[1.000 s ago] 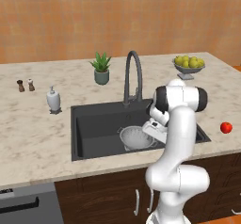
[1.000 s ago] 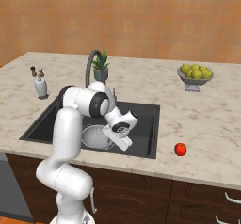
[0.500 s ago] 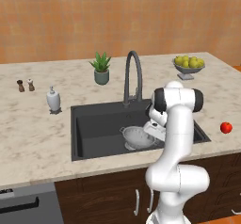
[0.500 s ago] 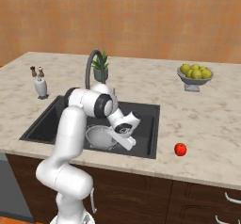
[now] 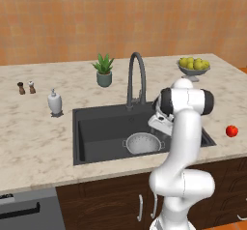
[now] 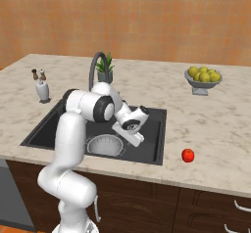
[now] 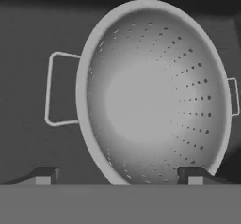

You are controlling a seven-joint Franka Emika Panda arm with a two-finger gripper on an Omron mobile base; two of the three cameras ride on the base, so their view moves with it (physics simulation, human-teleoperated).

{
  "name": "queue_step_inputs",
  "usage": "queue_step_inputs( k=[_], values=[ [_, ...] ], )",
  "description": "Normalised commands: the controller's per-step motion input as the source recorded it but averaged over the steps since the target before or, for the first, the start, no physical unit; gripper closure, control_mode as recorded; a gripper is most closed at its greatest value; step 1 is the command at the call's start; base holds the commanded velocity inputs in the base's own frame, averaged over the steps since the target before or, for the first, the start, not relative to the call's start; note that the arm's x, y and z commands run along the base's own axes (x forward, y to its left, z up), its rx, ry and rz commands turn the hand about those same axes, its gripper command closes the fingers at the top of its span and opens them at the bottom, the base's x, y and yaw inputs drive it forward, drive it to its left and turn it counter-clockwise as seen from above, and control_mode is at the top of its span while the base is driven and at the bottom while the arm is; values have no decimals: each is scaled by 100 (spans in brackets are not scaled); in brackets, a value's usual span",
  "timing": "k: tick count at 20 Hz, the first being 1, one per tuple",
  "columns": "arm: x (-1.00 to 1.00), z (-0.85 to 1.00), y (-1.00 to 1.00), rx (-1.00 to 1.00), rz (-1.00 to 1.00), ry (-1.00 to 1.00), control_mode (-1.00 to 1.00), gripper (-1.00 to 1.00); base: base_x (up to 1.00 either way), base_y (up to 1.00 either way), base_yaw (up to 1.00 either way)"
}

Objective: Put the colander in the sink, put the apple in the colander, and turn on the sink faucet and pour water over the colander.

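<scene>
The silver-grey perforated colander (image 5: 142, 143) (image 6: 105, 145) rests upright on the floor of the dark sink (image 5: 96, 127) (image 6: 49, 124). My gripper (image 7: 120, 175) (image 6: 136, 139) hovers clear above the colander, open, its two fingertips (image 7: 44, 173) spread wide. In the hand view the colander (image 7: 150, 91) looks tilted, with both side handles showing. The red apple (image 5: 232, 131) (image 6: 188, 155) lies on the counter right of the sink, near the front edge. The dark gooseneck faucet (image 5: 136, 77) (image 6: 94, 70) stands behind the basin.
A footed grey bowl of yellow fruit (image 5: 194, 65) (image 6: 203, 77) sits at the back right. A potted plant (image 5: 103, 69) stands left of the faucet. A white soap dispenser (image 5: 55, 102) (image 6: 42, 90) and two small shakers (image 5: 26, 87) are on the left counter.
The colander has settled slightly lower onto the sink floor. The hand has drawn back a little up and to the right from it.
</scene>
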Motion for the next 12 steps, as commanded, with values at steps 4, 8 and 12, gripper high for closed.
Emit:
queue_step_inputs(
  k=[4, 8, 12],
  values=[
    [-29, 99, -44, 0, 1, -28, -100, -100, 0, 0, 0],
    [-52, 91, -66, -5, 0, -30, -100, -100, 0, 0, 0],
    [-89, 69, -59, -17, 0, -25, -100, -100, 0, 0, 0]
  ],
)
